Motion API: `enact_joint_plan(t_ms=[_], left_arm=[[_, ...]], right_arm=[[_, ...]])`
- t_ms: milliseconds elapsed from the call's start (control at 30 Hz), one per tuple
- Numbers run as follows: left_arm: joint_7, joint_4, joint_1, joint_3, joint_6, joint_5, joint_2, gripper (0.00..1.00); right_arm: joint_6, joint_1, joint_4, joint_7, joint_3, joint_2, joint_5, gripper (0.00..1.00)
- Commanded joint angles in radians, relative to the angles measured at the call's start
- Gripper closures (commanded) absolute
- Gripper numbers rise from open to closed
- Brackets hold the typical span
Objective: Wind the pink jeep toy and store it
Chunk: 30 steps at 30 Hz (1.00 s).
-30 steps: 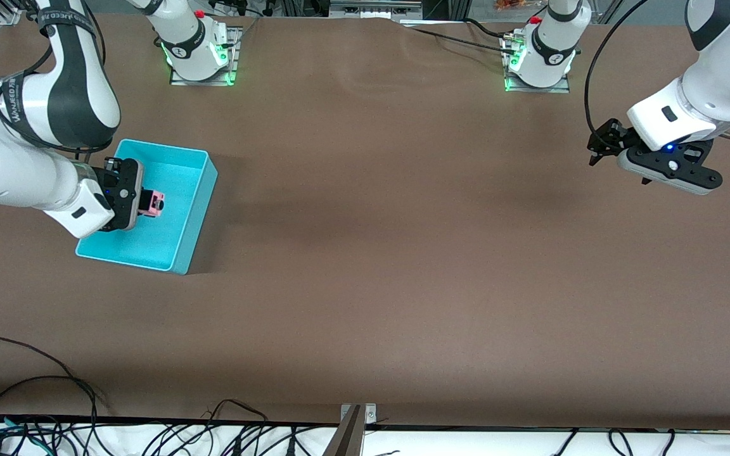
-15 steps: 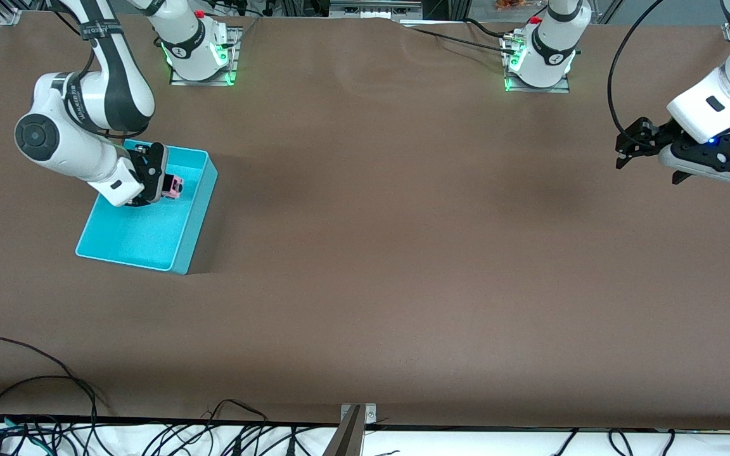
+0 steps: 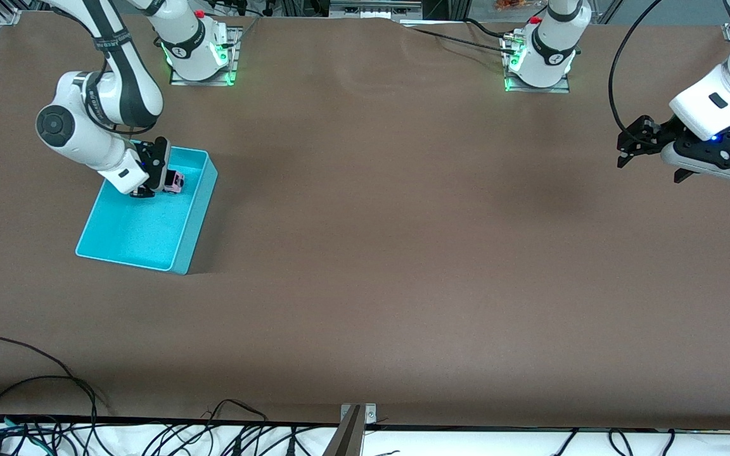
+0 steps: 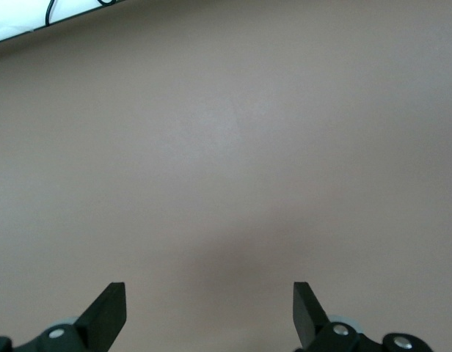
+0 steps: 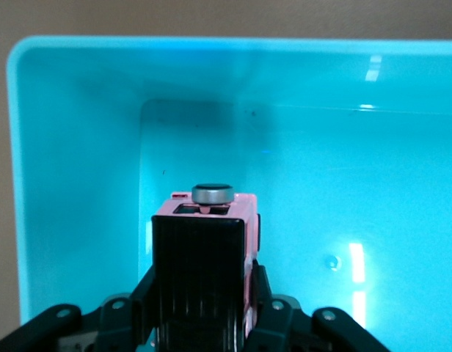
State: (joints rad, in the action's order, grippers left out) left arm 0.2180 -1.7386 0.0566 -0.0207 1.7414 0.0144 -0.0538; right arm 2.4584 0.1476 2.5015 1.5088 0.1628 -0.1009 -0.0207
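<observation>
Right end effector (image 3: 163, 175) is clamped on the pink jeep toy (image 3: 176, 182), holding it inside the teal bin (image 3: 149, 244), at the part of the bin farther from the front camera. The right wrist view shows the grip: both fingers (image 5: 274, 312) press the toy's flanks, its black roof faces the camera and a round grey knob (image 5: 213, 193) sits on top. Gripping by the sides leaves the wheels and the knob free, which suits a wind-up toy; it also lets the toy drop flat once released.

Whether the wheels already touch the bin floor cannot be told from either view; the toy looks low, below the rim.

Judgement: the storing step is in hand and nearly finished. What remains is to lower the toy if needed, spread the fingers, and lift out without catching the bin wall. Risk: if the spring is wound, the toy may roll into the wall on release, but the bin should contain it.

Left end effector (image 3: 632, 140) hangs over bare worktop (image 3: 403, 253) at the left arm's end, fingers (image 4: 108, 312) spread wide, holding nothing. This arm waits, parked well apart from the bin, presumably to keep clear of the right arm's placement.
</observation>
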Motion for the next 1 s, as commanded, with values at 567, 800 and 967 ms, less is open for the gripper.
enact_joint_plan(t_ms=[567,800,967], left_arm=[[-0.092,0.031,0.006,0.001,-0.013,-0.017,0.026,0.0],[-0.092,0.042,0.006,0.001,-0.014,-0.019,0.028,0.0],[-0.089,0.044,0.005,0.001,-0.014,-0.022,0.032,0.0]], right_arm=[[0.076,0.004,0.008,0.076,0.009,-0.014,-0.03,0.0],[0.059,0.004,-0.076,0.065,0.009,0.006,-0.036,0.0],[-0.021,0.006,-0.176,0.061,0.009,0.01,-0.149,0.0]])
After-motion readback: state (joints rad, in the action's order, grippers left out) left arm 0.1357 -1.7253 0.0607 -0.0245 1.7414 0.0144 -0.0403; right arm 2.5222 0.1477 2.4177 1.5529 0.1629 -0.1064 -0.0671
